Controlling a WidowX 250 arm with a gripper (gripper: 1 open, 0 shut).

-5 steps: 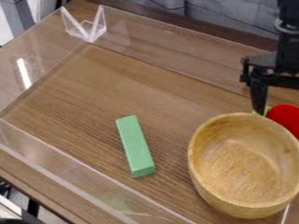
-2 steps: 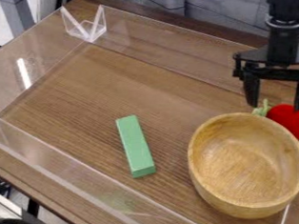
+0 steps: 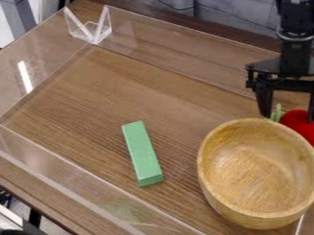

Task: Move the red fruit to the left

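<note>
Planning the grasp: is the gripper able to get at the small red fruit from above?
Probably yes: the gripper hangs open right over the small red fruit; the wooden bowl sits close beside.

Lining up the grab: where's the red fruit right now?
In the camera view the red fruit sits at the far right, just behind the wooden bowl, directly under the open gripper.

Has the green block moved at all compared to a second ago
No. The green block lies at the same spot and angle left of the wooden bowl, which has not shifted either.
</note>
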